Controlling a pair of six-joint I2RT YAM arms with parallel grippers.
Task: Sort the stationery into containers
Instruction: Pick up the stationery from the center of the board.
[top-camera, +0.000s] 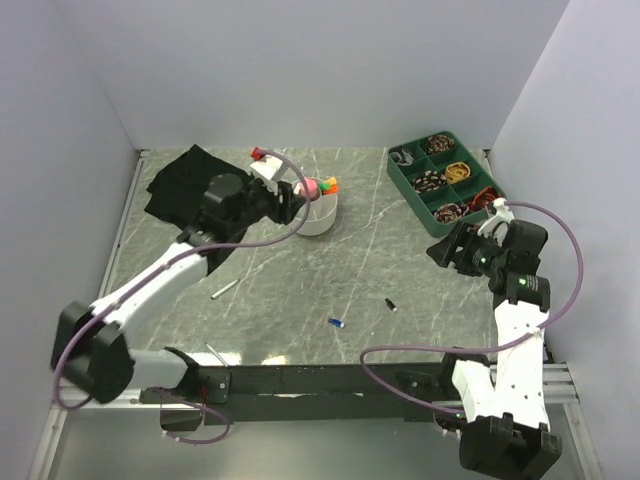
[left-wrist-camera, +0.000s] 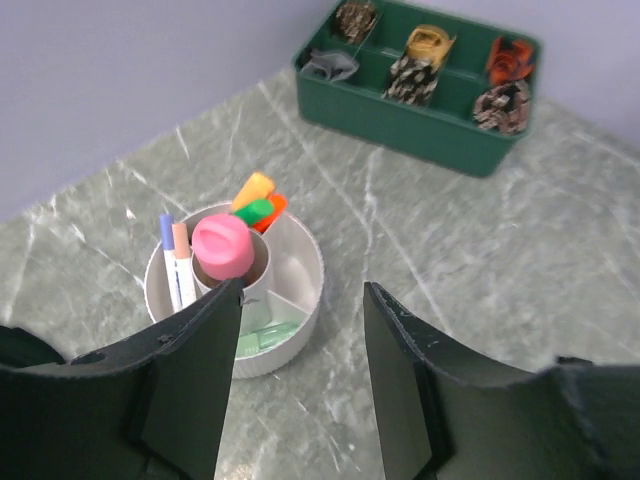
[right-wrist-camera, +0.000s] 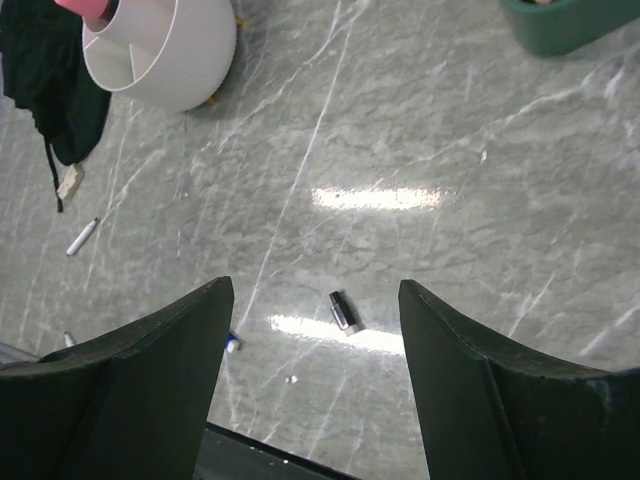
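- Grey-green marbled table (top-camera: 400, 280) fills the overhead view, closed in by pale walls (top-camera: 330, 70). A green tray (top-camera: 445, 180) of compartments sits at the upper right of the frame.
- Just above centre stands the white bowl (top-camera: 318, 213), with the floppy black bag (top-camera: 178, 180) to its left, in the upper left of the frame.
- The left wrist view looks into the bowl. A pink-capped bottle (left-wrist-camera: 224, 245) stands upright in the middle cup, orange and green highlighters (left-wrist-camera: 255, 205) lean in the section behind it, and two thin pens (left-wrist-camera: 176, 262) stand in the left section.
- Close by the bowl hangs the left gripper (left-wrist-camera: 303, 300), its fingers spread wide with nothing between them.
- At the right of the overhead view, below the tray, is the right gripper (right-wrist-camera: 315, 300), also wide apart and empty.
- Loose on the table lie a grey pen (top-camera: 224, 290) left of centre and a white pen (top-camera: 215, 352) at the lower left by the arm bases. A blue piece (top-camera: 336, 322) and a black piece (top-camera: 391, 304) lie below centre, apart from each other.
- In the right wrist view the black piece lies on the table in the gap between the two fingers.
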